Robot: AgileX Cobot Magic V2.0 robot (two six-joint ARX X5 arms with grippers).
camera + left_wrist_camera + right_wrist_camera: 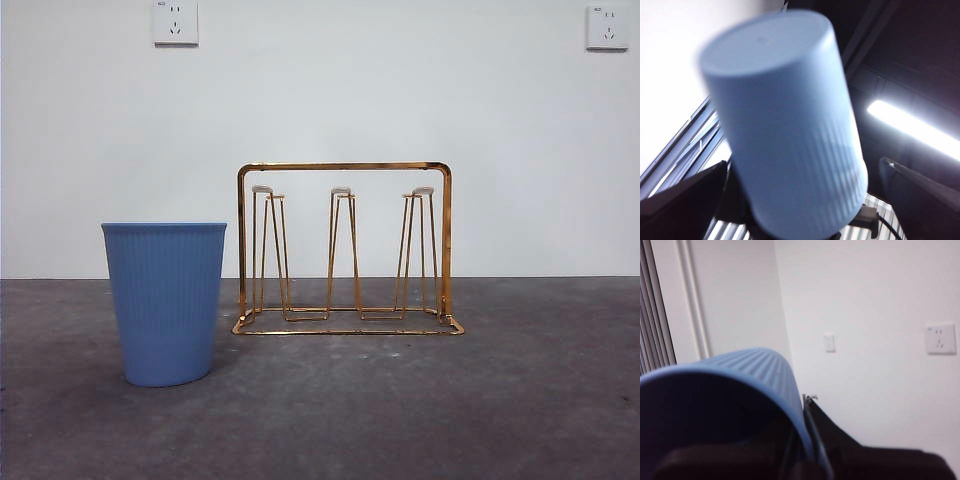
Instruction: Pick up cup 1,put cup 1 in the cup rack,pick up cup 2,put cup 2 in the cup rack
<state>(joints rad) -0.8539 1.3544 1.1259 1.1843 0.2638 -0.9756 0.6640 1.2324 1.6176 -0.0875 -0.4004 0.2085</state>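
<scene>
1. Bench (480,400): grey, with open surface in front of everything and to the right of the rack.
2. Cup rack (344,167): gold wire, upright at mid-bench. Its arched frame spans three pairs of bare prongs, and its base edge lies flat.
3. Standing cup (165,300): blue, ribbed, mouth up, just left of the rack. Its rim is close to the frame's left post, but whether they touch cannot be told.
4. Lifted cup (785,125): blue, held in the air with its base towards the camera. The left end effector (802,165) has its jaws spread wide, one on each side of the cup's mouth end.
5. Tilted cup (750,362): blue. The right end effector (807,440) pinches its rim wall, nearly closed.
</scene>
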